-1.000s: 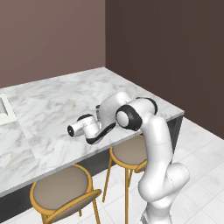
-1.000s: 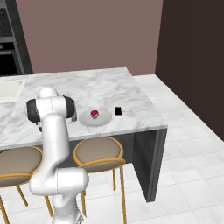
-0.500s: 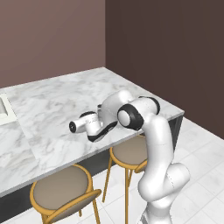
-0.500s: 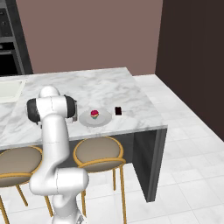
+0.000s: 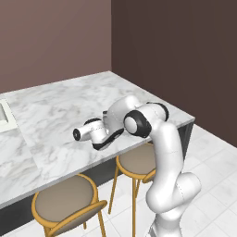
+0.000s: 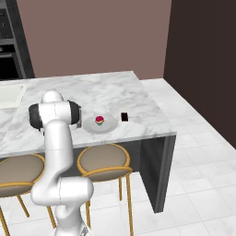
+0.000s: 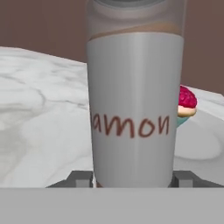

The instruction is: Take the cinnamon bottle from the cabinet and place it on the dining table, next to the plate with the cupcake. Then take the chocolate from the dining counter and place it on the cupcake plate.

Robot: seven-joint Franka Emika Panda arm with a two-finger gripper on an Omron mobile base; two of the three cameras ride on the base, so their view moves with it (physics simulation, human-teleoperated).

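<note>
The cinnamon bottle stands upright and close in the hand view, its pale band lettered in brown. My gripper is shut on its base, a dark fingertip on each side. Just behind its right edge peeks the pink-topped cupcake on the pale plate. In the right base view the cupcake sits on the plate near the front edge of the marble dining table. The black chocolate lies to the plate's right. My folded arm hides the hand in both base views.
Round stools stand under the table's front edge, with another stool in the left base view. A sink is set in the slab at far left. The table's squared corner is to the right, a dark wall beyond it.
Almost nothing differs; the wrist has crept slightly over the table while the bottle stays gripped.
</note>
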